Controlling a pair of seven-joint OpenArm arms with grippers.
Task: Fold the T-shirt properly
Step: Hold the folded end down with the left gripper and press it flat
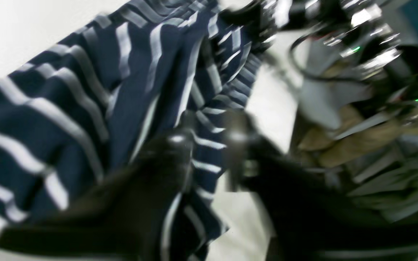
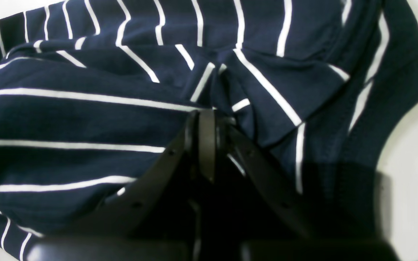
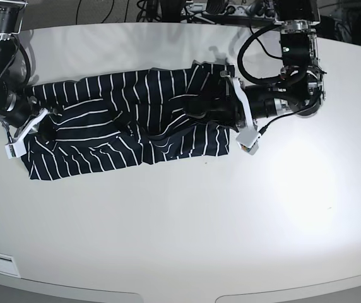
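The T-shirt [image 3: 124, 120], dark navy with thin white stripes, lies rumpled and stretched sideways across the white table [image 3: 187, 221]. In the base view my left gripper [image 3: 201, 108] reaches into its right end. My right gripper [image 3: 45, 126] sits at its left end. The left wrist view is blurred. In it, the left gripper [image 1: 207, 139] has its fingers apart, with a fold of T-shirt [image 1: 85, 108] running through the gap. The right wrist view shows the right gripper [image 2: 206, 115] shut, its tips pinching a pucker of T-shirt [image 2: 85, 119].
Cables and equipment [image 3: 218, 7] crowd the table's far edge. The left arm's body [image 3: 288, 95] lies over the table to the right of the shirt. The right arm's column [image 3: 0, 57] stands at the far left. The table's front edge [image 3: 168, 291] curves along the bottom.
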